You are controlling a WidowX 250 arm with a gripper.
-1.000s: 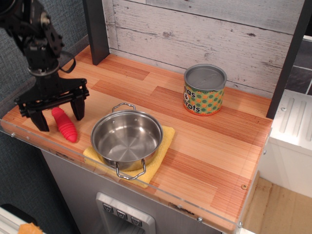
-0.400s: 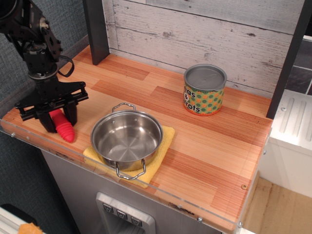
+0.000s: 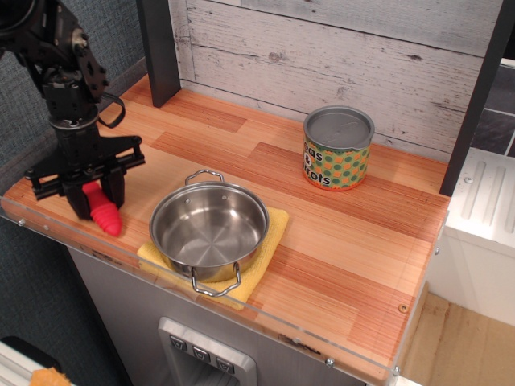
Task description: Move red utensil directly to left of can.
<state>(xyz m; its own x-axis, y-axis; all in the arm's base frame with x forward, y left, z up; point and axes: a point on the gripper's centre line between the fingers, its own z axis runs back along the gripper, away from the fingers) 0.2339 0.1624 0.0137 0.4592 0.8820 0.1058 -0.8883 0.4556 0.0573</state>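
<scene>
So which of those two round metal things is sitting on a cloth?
The pot, the wide open one with two handles. It rests on the yellow cloth. The can stands on bare wood further back.

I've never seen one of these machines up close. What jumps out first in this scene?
Probably the black robot hand at the counter's front left corner, its fingers closed around the ribbed handle of the red utensil. Next is the shiny steel pot sitting on a yellow cloth near the front edge. Farther back, by the whitewashed plank wall, stands the can with its green and orange dotted label.
</scene>
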